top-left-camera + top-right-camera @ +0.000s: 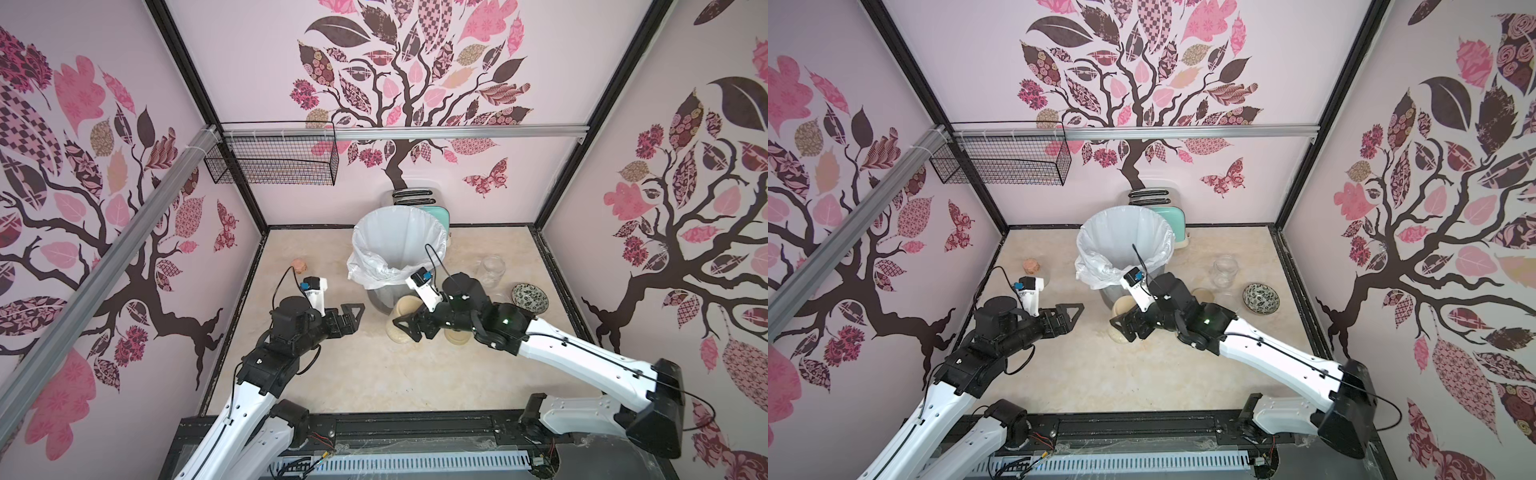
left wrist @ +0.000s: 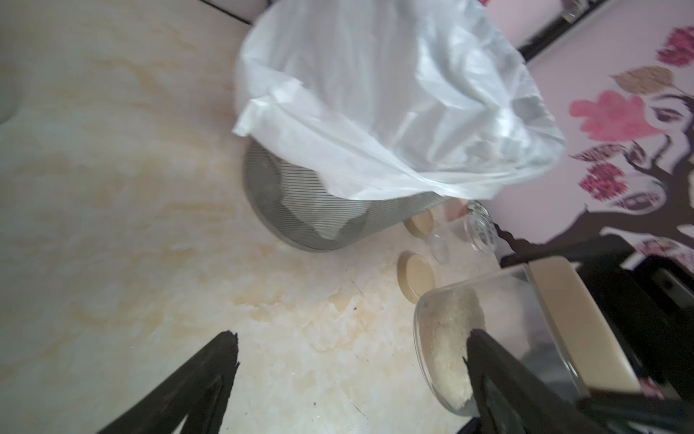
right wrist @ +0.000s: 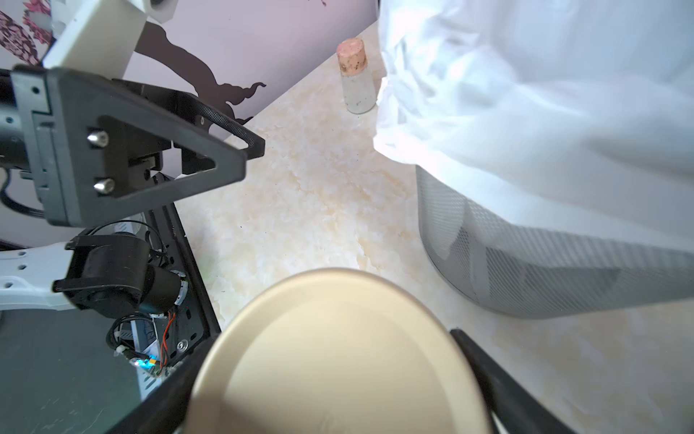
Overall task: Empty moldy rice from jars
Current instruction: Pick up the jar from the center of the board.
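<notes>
Right fingers (image 3: 495, 379) clamp the jar (image 2: 507, 300) by its lid (image 3: 338, 357); left fingers (image 2: 202, 379) apart, beside the moldy rice (image 2: 450, 338).

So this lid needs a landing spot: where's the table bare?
Free: the front strip of marbled tabletop along the black front rail; the patch below the left tool, up to the grey mesh bin. Crowded: right of it, with beige round lids, empty clear glass jar, dark patterned bowl.

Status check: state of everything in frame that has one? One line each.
left gripper: open, empty
right gripper: closed on the lidded jar
lidded jar: tilted, lid on, rice inside
open jar: upright, lid off, looks empty
two loose lids: flat on table
bin: upright, bag-lined
flask: upright, corked
bowl: upright, empty
</notes>
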{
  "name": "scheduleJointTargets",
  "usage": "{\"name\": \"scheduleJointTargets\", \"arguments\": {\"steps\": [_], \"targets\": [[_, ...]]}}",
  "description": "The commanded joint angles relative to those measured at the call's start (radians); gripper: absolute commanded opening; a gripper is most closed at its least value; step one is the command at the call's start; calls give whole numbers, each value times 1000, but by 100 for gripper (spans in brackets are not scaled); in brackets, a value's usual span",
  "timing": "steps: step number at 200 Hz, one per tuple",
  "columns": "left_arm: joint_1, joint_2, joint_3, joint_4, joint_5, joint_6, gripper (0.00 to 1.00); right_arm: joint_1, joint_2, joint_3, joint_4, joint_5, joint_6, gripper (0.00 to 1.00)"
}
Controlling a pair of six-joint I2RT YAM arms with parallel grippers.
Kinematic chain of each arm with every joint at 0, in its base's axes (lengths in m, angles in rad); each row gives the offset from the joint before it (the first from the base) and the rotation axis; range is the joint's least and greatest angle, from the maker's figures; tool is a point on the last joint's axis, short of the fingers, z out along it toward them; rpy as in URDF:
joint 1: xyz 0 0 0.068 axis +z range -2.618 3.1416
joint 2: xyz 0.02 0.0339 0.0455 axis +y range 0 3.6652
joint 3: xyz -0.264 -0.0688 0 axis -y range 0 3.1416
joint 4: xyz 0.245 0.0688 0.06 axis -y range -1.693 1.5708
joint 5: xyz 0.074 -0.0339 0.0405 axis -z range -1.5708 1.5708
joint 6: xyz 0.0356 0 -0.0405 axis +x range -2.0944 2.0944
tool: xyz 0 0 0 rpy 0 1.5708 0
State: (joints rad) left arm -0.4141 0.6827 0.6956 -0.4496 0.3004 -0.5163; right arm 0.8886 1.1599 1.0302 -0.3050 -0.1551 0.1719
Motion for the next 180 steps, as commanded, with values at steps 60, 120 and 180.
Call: {"name": "scheduleJointTargets", "arguments": {"steps": [60,120,180], "targets": [[-186,116,72,117,387,580,98,-109,-207,119,-231,-115,37,65],[-273,193,38,327,384,705,98,-116,-171,150,-188,-203,76,64],[-399,314,45,440,342,759,98,-126,-155,144,-111,-284,144,62]]}}
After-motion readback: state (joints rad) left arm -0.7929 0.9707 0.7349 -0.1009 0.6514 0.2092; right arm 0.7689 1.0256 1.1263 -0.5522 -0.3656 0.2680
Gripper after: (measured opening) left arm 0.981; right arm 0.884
